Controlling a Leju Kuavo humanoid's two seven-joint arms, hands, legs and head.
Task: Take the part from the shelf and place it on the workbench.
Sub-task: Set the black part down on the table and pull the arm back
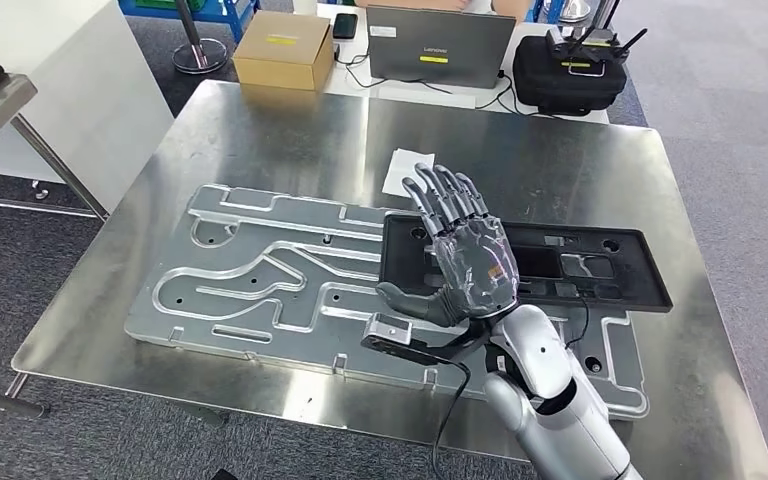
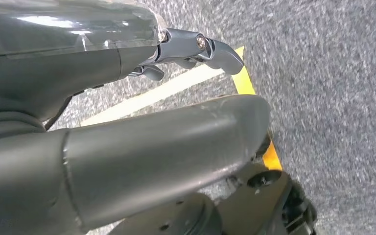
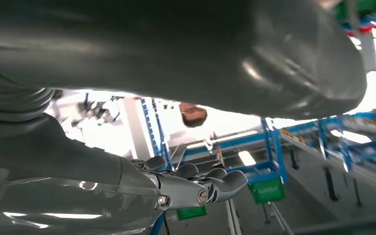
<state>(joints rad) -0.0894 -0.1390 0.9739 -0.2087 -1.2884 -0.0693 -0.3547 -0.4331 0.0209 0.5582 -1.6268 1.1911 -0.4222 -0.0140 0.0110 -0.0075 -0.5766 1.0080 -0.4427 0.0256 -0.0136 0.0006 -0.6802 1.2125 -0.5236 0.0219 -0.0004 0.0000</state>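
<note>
The setting is an industrial workshop or factory test floor. A stainless-steel workbench (image 1: 260,130) carries a large machined aluminium fixture plate (image 1: 260,275) with milled channels. Behind it stand a Lenovo laptop (image 1: 440,45), a cardboard box (image 1: 285,50) and a black equipment case (image 1: 570,70). Blue steel racking (image 3: 274,152) holds green bins (image 3: 267,190). Yellow marking tape (image 2: 176,88) lines the grey carpeted floor (image 2: 333,88).
</note>
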